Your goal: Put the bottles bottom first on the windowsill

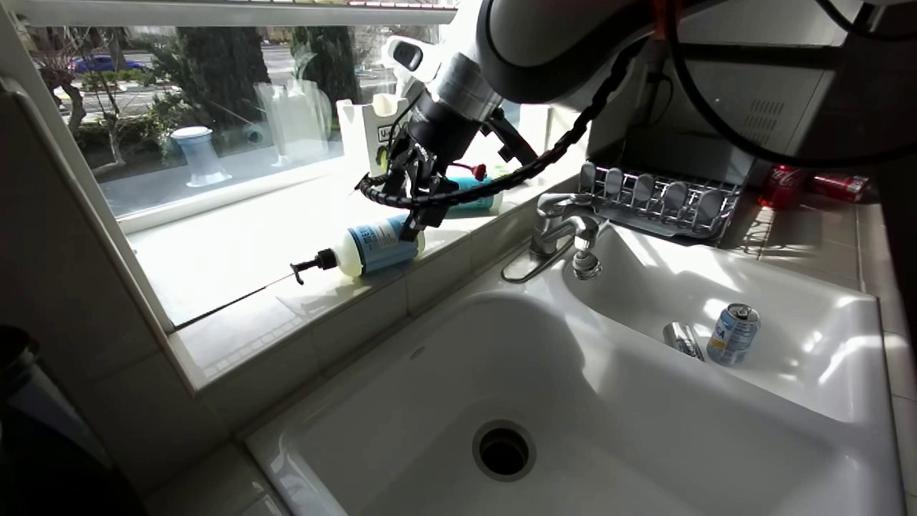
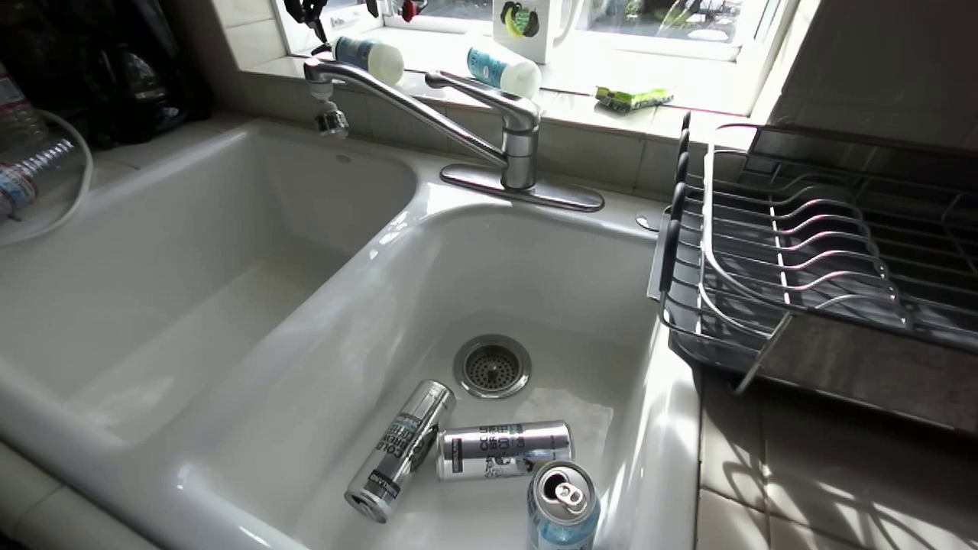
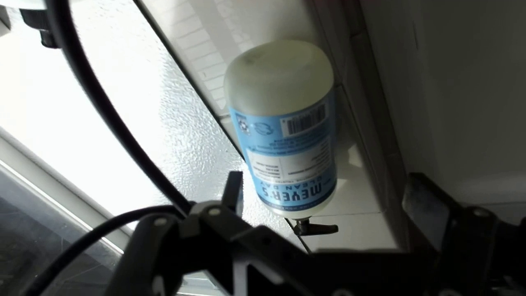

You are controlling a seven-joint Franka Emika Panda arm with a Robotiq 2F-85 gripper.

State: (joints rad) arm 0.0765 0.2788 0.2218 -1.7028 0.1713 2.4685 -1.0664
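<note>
On the sill [image 1: 236,337] the pump bottle [image 1: 383,249] lies on its side, pump to the left, and over it is the gripper [image 1: 419,219], whose 2 fingers [image 3: 234,187] are wide apart; in the wrist view the bottle shows between them, but if they touch it, I cannot tell. Partly behind the gripper, in an exterior view, the 2nd bottle [image 1: 473,195] lies on the sill, and further right come the tap [image 1: 548,236] and 1 upright can [image 1: 733,335].

Bottle [image 3: 283,135] (blue-labelled), lying on windowsill [image 3: 361,201], jaws spread apart
</note>
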